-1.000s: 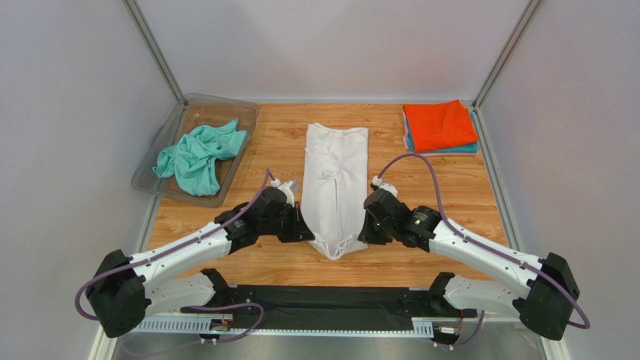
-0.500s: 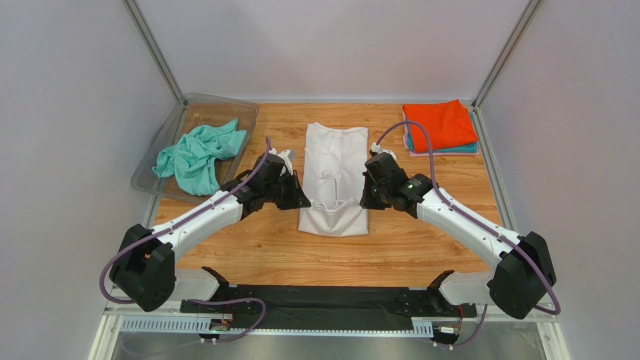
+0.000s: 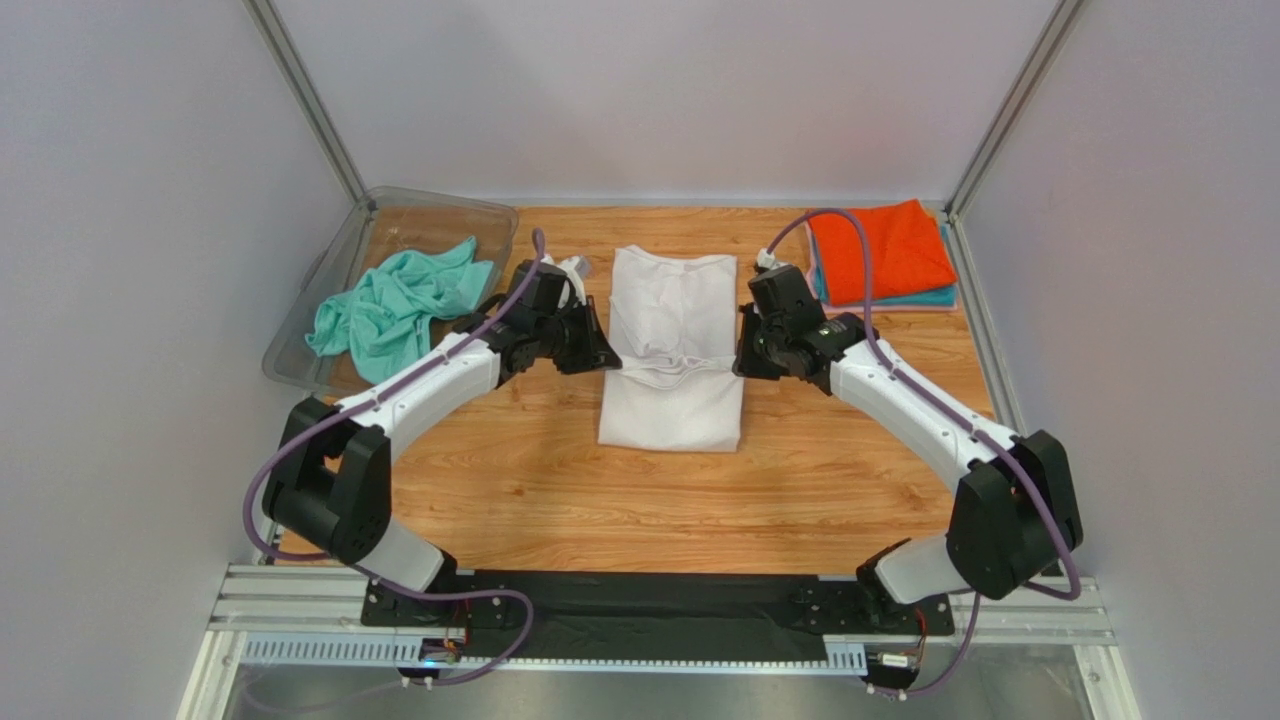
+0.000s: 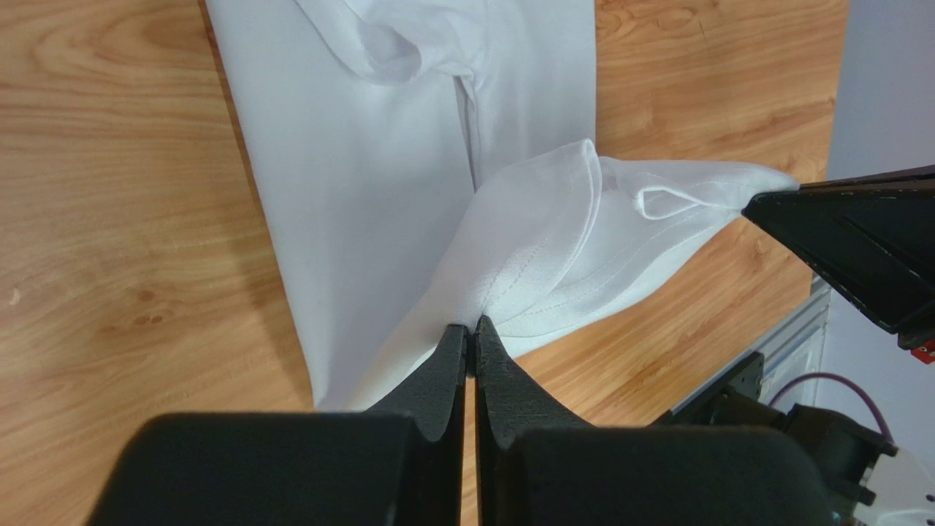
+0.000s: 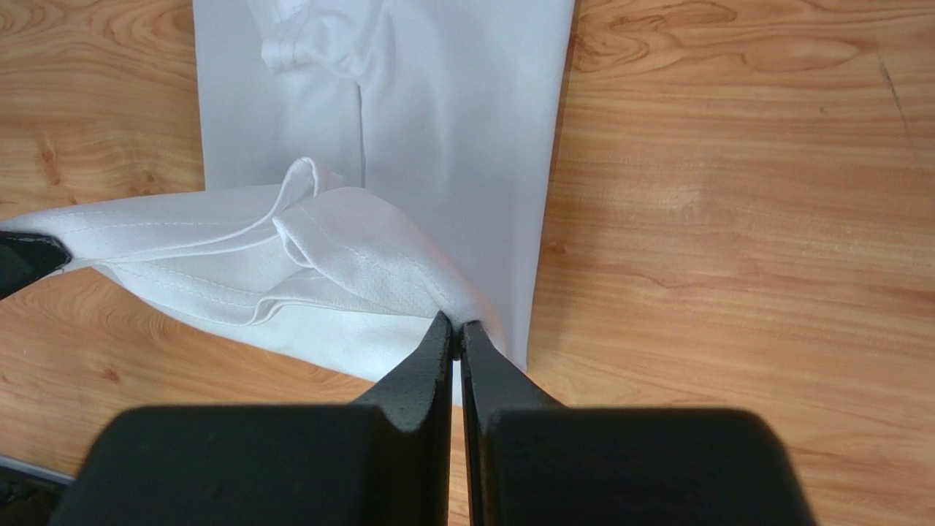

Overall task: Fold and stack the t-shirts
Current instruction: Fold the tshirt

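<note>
The white t-shirt looks light and limp — the left end effector clenches its hem corner at 9 o'clock, the right end effector at 3 o'clock.

Clear plastic tray at the far-left corner of the wooden table.

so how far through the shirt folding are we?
Done: orange t-shirt folded, stacked on a teal t-shirt, far right. In hand: left end effector and right end effector both shut on the white t-shirt, its edge lifted mid-fold. Left: finishing that, then the mint-green t-shirt crumpled in the clear tray.
</note>
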